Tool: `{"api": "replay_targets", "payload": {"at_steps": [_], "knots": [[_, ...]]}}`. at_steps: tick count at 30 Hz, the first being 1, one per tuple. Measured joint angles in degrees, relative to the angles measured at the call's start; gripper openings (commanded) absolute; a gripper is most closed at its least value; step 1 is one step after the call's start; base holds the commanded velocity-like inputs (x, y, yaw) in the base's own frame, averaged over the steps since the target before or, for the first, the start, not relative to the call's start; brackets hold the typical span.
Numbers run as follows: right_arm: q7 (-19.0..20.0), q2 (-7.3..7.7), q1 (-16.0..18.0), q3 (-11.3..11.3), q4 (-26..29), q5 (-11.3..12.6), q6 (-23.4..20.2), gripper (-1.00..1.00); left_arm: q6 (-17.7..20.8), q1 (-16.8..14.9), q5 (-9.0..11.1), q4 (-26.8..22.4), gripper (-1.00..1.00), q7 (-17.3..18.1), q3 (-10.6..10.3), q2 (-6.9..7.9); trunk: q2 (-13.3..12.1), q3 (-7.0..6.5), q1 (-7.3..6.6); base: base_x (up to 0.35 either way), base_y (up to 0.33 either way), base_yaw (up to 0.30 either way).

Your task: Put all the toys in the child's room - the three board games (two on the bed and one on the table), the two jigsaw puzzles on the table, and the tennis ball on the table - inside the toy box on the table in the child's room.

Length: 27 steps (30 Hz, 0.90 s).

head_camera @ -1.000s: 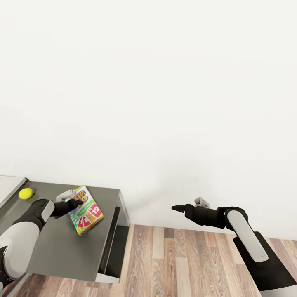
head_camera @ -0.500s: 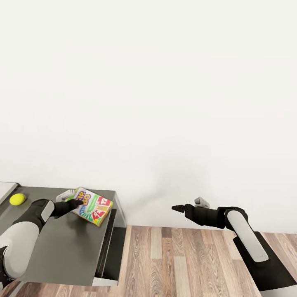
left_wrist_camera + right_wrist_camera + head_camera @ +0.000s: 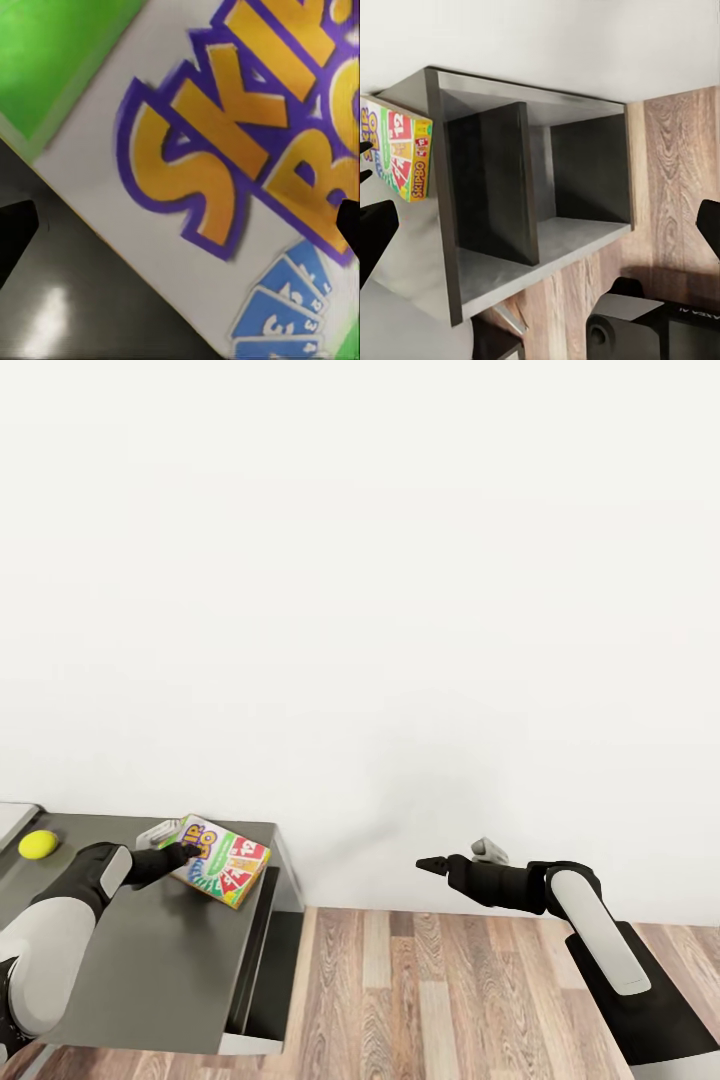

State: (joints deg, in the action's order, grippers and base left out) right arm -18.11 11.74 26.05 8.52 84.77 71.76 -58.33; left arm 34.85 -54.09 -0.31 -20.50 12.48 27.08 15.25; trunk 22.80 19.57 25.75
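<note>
A simulated two-arm robot works at the end of the table (image 3: 150, 960) in a white-walled room. L gripper (image 3: 190, 849) sits at the near corner of a board game (image 3: 225, 860), a white-green box w/ "SKIP-BO" lettering and red number cards, lying flat on the grey top close to the table's right end, tilted relative to the edge. From the left wrist view, the box's printed face (image 3: 225, 165) is close up and two dark fingertips (image 3: 15, 232) stand wide apart at either side, above the box; whether they touch it cannot be told. From the head view the gripper tip overlaps the box corner.

Tennis ball (image 3: 38, 845) rests on the table top further left, well apart from the game box, just beside a pale grey surface at the frame's edge.

R gripper (image 3: 432, 864) hangs out over the wood-plank floor (image 3: 450, 990), off the table's end, near the wall (image 3: 400, 560), fingers spread w/ nothing between them. Right wrist view looks at the table's open end shelves (image 3: 540, 202), w/ the game box (image 3: 401, 154) at the top's edge.
</note>
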Motion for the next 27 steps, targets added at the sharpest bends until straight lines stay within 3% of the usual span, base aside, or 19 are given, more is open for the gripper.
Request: {"api": "replay_targets", "payload": {"at_steps": [27], "knots": [[0.01,0.0,0.0,0.01,-0.01,0.0,0.01,1.0,0.01,0.0,0.0,-0.01,1.0,0.0,0.0,0.06,0.01,0.0,0.0,0.0,-0.098,0.0]]}}
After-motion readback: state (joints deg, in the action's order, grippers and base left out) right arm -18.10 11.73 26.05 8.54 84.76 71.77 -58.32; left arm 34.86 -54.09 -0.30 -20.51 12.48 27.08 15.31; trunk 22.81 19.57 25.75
